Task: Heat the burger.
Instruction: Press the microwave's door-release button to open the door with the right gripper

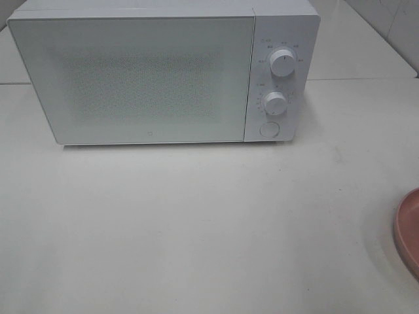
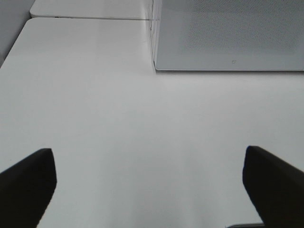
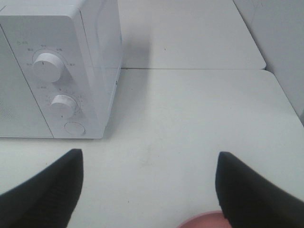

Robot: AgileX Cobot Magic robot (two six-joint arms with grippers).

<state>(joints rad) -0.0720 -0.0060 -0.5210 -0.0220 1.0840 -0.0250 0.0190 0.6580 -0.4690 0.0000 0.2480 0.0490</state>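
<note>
The burger is out of view in every frame. A white microwave (image 1: 163, 72) stands at the back of the white table with its door shut; it also shows in the left wrist view (image 2: 228, 33) and the right wrist view (image 3: 57, 66). It has two round knobs (image 1: 282, 62) and a round button (image 1: 269, 129) on its right panel. My left gripper (image 2: 149, 190) is open and empty above bare table, short of the microwave's left front corner. My right gripper (image 3: 149, 190) is open and empty, in front of the microwave's right side. Neither gripper shows in the exterior high view.
A round pink plate (image 1: 409, 232) sits at the table's right edge, mostly cut off; its rim shows in the right wrist view (image 3: 204, 221). A second table surface lies behind, past a seam (image 3: 190, 69). A tiled wall stands at the far right (image 1: 393, 19).
</note>
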